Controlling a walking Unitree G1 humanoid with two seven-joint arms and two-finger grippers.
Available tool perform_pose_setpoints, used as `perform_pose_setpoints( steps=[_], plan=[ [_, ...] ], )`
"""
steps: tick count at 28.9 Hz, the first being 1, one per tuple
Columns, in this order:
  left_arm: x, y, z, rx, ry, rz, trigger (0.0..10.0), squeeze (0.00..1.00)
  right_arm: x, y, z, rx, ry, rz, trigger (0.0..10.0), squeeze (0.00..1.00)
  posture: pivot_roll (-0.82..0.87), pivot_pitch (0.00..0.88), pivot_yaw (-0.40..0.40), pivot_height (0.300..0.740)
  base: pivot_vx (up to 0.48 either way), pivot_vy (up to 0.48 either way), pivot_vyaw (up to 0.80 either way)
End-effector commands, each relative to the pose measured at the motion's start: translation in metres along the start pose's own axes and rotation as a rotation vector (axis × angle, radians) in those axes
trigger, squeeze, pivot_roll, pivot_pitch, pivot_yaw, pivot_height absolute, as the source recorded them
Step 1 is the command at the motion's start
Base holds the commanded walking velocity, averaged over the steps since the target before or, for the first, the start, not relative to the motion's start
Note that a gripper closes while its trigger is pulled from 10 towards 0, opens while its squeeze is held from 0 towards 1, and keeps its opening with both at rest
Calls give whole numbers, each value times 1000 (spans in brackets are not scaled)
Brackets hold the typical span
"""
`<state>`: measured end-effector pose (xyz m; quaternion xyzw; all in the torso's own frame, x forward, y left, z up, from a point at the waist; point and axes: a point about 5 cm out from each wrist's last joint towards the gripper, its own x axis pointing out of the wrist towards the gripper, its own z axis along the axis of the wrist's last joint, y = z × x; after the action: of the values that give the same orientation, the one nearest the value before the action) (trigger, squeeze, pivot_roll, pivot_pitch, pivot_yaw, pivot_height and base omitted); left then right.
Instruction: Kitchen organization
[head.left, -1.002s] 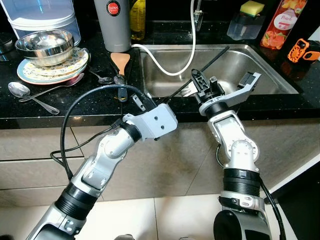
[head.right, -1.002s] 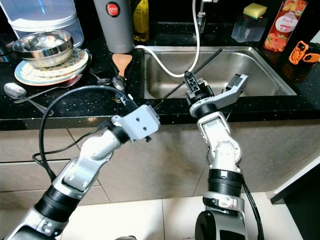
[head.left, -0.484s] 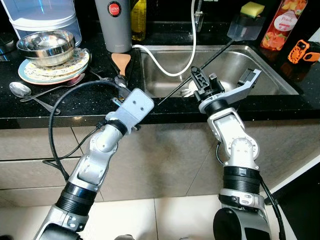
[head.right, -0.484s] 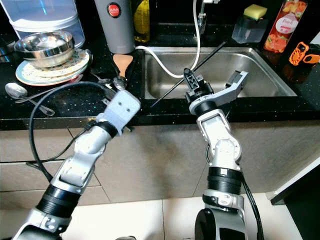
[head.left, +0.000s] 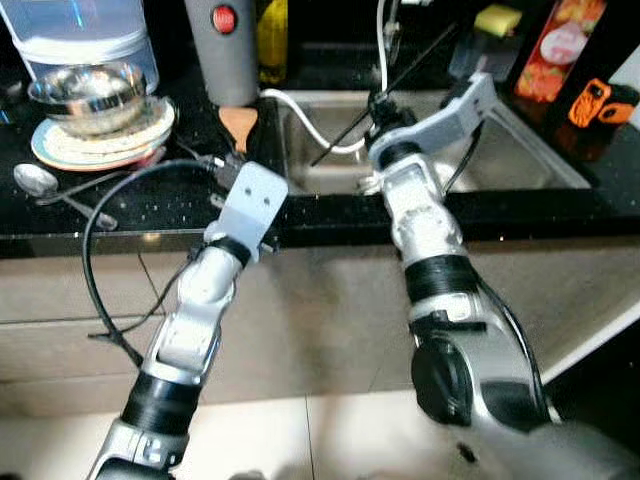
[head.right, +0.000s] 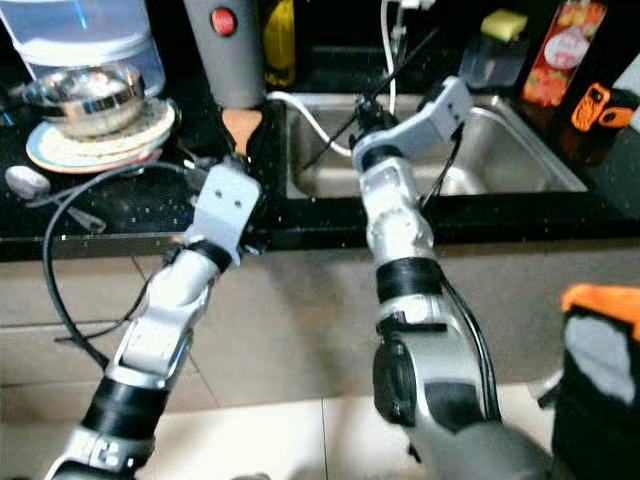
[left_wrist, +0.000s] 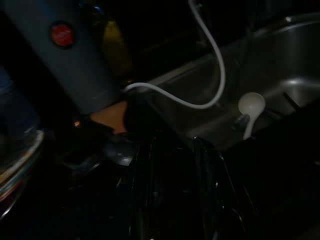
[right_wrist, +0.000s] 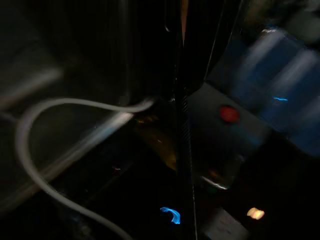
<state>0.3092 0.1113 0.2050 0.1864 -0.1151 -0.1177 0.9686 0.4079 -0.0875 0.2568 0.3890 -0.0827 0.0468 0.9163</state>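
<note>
Inside sink (head.left: 540, 165), white ladle (left_wrist: 250, 106)

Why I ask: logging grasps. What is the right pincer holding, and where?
Right pincer: a thin black rod, apparently gripped near mid-length.

Bowl (head.left: 85, 87) on plates (head.left: 100, 140) left of sink (head.left: 520, 160), flask (head.left: 225, 50) between, spoon (head.left: 35, 178) in front

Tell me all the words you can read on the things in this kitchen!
None can be read now.
Red round badge on the grey flask: too blurred.
Label on the red juice carton: too blurred.
Yellow bottle: no readable text.
</note>
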Motion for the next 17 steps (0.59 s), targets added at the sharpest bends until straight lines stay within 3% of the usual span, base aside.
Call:
perform_pose_setpoints(
  steps=[1,2,3,4,6,8,9,11,12,17],
  plan=[
    [-3,-4,-1,-13,19,4,10000,0,1,-5,-3,-52,-3,-46,10000,0,261,48,-81,740,0,0,0],
    [-5,-3,-1,-11,23,13,10000,0,1,-6,-6,-125,-7,-68,10000,8,289,58,-97,740,0,0,0],
    [-5,-3,-1,-11,23,13,10000,0,1,-6,-6,-125,-7,-68,10000,8,289,58,-97,740,0,0,0],
    [-9,-1,-2,-7,31,29,10000,0,1,-5,-10,-235,-9,-79,10000,1000,302,61,-104,740,0,0,0],
    [-16,5,-4,-3,51,66,10000,0,0,-9,-14,-393,-32,-95,10000,1000,327,65,-118,740,0,0,0],
    [-22,9,-7,0,67,91,10000,0,0,-14,-10,-408,-66,-127,10000,1000,337,63,-129,740,0,0,0],
    [-23,11,-8,2,72,98,10000,0,2,-16,-4,-381,-89,-135,10000,761,337,63,-129,740,0,0,0],
    [-24,11,-8,2,75,102,10000,0,3,-17,-1,-360,-103,-139,10000,761,337,63,-129,740,0,0,0],
    [-23,11,-8,2,76,103,10000,0,4,-19,7,-332,-132,-157,10000,0,334,54,-130,740,0,0,0],
    [-19,9,-6,-1,72,98,10000,0,9,-24,28,-279,-198,-202,10000,0,323,45,-125,740,0,0,0]
  ],
)
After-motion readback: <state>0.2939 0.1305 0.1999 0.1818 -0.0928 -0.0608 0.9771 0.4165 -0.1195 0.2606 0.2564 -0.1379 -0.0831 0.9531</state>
